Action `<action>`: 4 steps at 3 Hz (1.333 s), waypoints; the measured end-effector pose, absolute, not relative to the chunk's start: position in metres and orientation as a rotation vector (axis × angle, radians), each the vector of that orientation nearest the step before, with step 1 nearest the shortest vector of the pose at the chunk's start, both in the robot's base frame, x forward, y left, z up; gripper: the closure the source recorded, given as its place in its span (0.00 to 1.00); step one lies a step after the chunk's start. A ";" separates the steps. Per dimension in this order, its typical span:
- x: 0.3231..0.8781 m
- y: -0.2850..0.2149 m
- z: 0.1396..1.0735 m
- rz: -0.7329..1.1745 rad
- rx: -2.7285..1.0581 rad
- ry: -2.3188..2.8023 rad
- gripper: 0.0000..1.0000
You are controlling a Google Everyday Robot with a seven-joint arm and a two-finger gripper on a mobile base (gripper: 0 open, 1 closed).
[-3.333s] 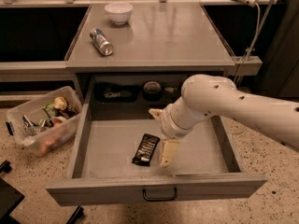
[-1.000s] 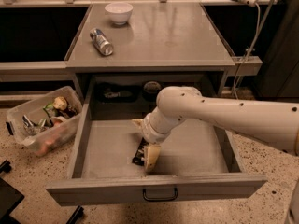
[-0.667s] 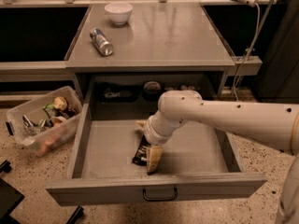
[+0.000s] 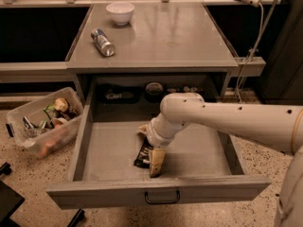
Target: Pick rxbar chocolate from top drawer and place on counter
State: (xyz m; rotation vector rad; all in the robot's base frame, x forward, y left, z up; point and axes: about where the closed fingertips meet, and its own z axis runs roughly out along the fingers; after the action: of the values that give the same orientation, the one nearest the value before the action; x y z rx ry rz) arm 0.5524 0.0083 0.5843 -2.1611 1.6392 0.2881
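The top drawer (image 4: 201, 152) stands pulled out below the counter (image 4: 165, 37). The rxbar chocolate (image 4: 141, 156), a black wrapper, lies flat on the drawer floor near the front, left of centre. My gripper (image 4: 152, 160) reaches down into the drawer from the right on a white arm. It sits right on the bar's right edge and covers part of it. The bar rests on the drawer bottom.
A silver-blue can (image 4: 102, 42) lies on the counter's left side, with a white bowl (image 4: 120, 12) behind it. A clear plastic bin (image 4: 42, 122) of odds and ends sits on the floor to the left. The drawer's front wall with its dark handle (image 4: 162, 197) is close in front of the gripper.
My gripper has moved left from beside the bar to right over its right edge and lowered onto it. The bar has stayed in about the same spot.
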 end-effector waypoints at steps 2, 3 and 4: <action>0.552 0.008 0.584 0.288 -2.161 1.639 0.64; 0.552 0.008 0.584 0.288 -2.161 1.639 0.87; 0.552 0.008 0.584 0.288 -2.161 1.639 1.00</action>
State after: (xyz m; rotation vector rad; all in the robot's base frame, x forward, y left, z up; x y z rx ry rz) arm 0.5523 0.0084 0.5842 -2.1613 1.6391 0.2884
